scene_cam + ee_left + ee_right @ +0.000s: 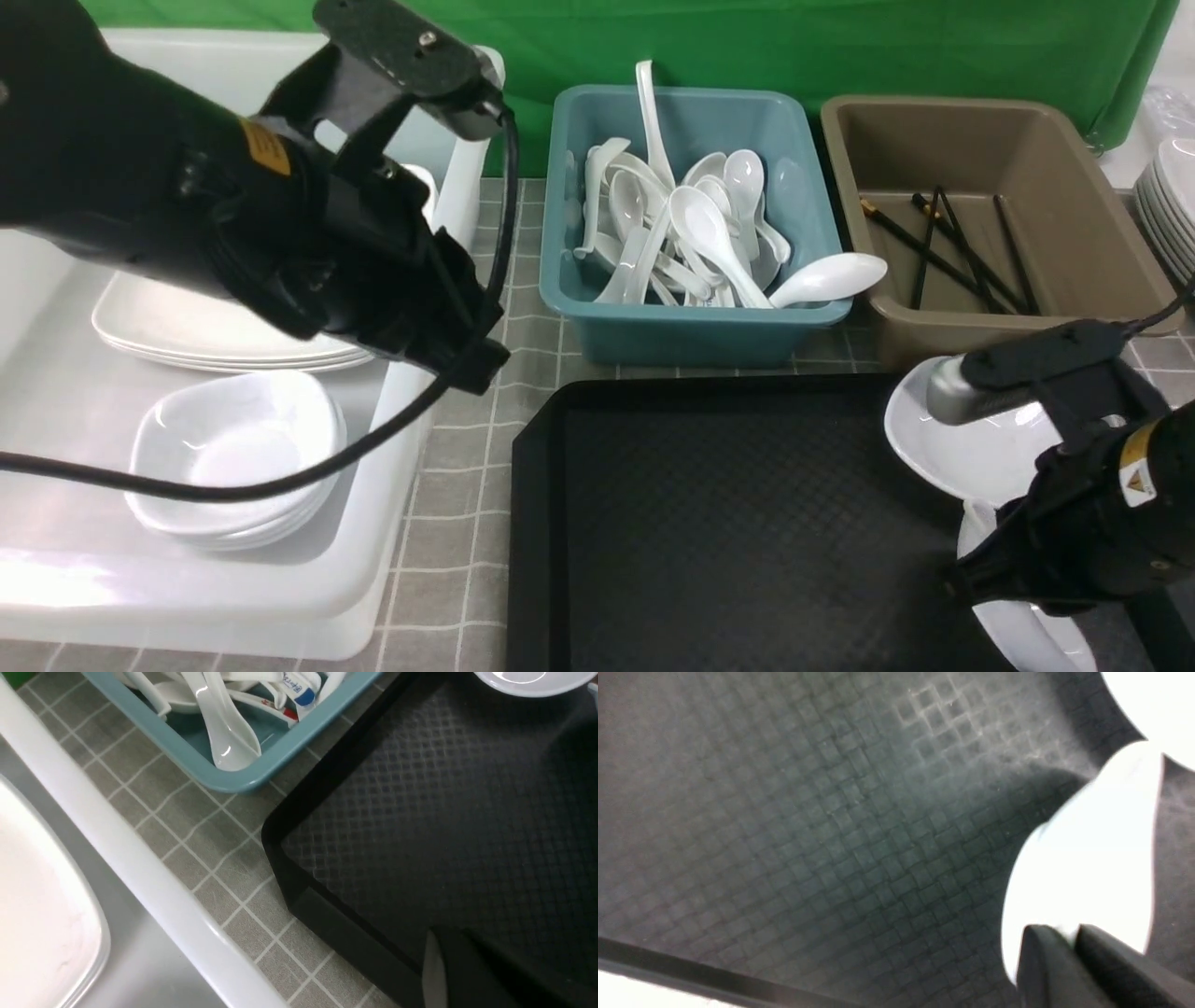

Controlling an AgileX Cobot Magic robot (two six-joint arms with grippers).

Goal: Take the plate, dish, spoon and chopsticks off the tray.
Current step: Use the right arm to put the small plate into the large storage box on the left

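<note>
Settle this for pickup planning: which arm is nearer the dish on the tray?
Right. The right gripper is beside the dish, at a tilted white bowl; the left gripper is away by the white tub.

The front camera looks forward and down from the robot's own side across the tray [747,523]. The left wrist camera looks down on the tray's corner beside the teal tub [205,772]. The right wrist camera sits very close over the tray, by the tilted white bowl. All 3 views share the tray.
</note>
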